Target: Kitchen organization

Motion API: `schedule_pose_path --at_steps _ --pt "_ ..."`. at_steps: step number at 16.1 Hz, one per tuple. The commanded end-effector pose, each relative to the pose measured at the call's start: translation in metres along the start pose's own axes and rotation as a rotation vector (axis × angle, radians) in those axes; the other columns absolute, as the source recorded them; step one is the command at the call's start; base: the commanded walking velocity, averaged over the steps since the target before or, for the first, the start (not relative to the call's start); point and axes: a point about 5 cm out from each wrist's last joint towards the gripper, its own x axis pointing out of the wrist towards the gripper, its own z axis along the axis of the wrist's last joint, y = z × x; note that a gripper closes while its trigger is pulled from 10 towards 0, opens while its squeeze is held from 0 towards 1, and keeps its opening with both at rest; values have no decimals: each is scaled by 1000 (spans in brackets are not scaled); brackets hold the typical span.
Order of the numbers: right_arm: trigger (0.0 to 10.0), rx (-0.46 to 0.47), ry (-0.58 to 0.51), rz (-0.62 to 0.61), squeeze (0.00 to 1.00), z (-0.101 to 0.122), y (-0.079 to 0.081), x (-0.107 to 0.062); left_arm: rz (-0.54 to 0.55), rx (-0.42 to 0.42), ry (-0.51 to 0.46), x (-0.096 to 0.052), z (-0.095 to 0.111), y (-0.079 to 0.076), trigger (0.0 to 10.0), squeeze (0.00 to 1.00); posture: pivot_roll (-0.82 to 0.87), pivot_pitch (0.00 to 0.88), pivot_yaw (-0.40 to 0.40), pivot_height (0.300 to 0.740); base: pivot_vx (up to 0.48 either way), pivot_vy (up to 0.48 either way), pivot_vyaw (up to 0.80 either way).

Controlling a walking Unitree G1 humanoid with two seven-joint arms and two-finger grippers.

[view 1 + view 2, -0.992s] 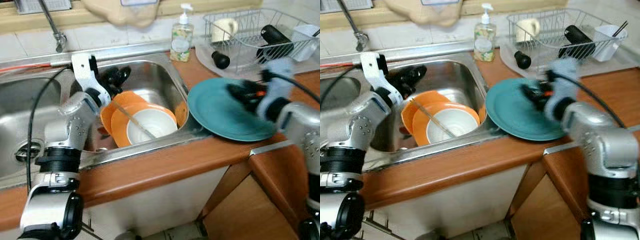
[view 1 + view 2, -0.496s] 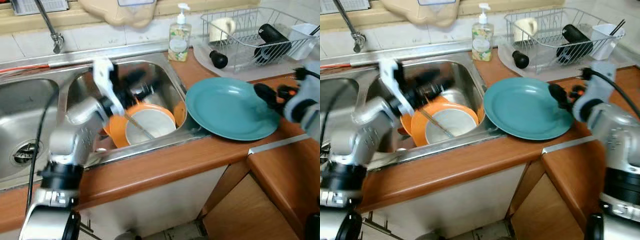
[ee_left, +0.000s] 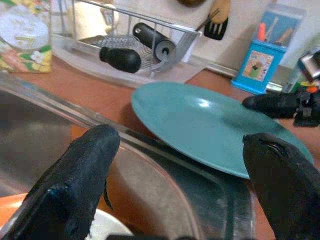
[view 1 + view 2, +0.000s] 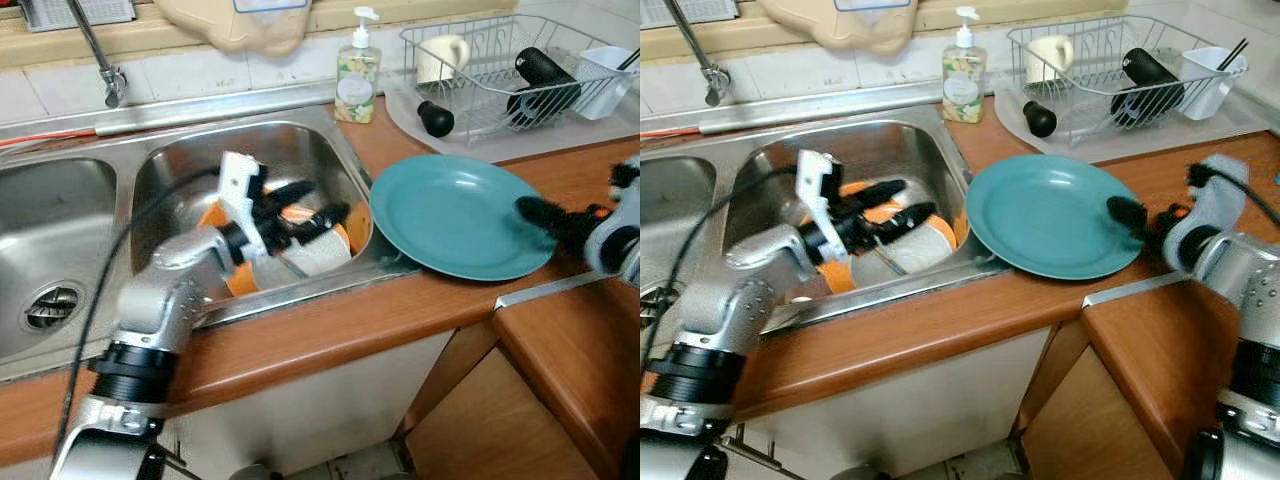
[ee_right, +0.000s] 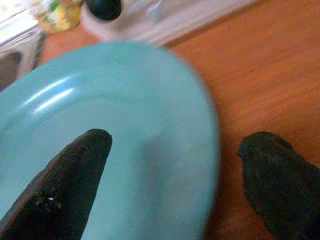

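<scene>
While the teal plate (image 4: 455, 215) rests on the bench (image 4: 330, 335) overlapping the sink (image 4: 160, 170) rim, the right pincer (image 5: 170, 187) straddles its edge spread, and the left pincer (image 4: 890, 212), spread, hovers over orange bowls (image 4: 222, 278), likely to take hold of the plate.

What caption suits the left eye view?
Left gripper open over bowls in the sink; right gripper at the teal plate.

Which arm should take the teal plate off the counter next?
Right. The right end effector is open at the plate's near-right rim, one finger over the plate and one over the counter. The left end effector is open over the bowls in the sink.
</scene>
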Motion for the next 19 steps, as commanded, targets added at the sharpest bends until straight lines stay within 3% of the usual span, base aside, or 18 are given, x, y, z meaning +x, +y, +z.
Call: schedule_pose_path --at_steps 1,2,3,4,7,16,19 --pt "10000 30 30 39 0 -5 4 1 -4 9 4 0 2 -2 10000 0 -176 0 47 740 0 0 0" --pt "7961 38 39 52 0 -7 6 2 -6 5 5 1 1 -2 10000 0 -175 0 46 740 0 0 0" --pt "2196 55 52 72 0 -10 9 3 -10 0 14 0 0 -3 10000 0 -173 0 45 740 0 0 0" --pt "0 65 65 81 0 -12 10 4 -15 -1 25 -1 -1 -5 10000 0 -171 0 43 740 0 0 0" --pt "0 118 64 117 0 -12 12 3 -74 -14 64 -7 -6 -11 10000 0 -168 0 41 740 0 0 0" --pt "0 254 -16 227 0 2 17 -3 -50 -37 54 -18 -2 -7 10000 0 -162 0 44 740 0 0 0" --pt "0 261 -23 238 0 3 19 -3 -39 -35 54 -21 0 -6 10000 0 -162 0 46 740 0 0 0"
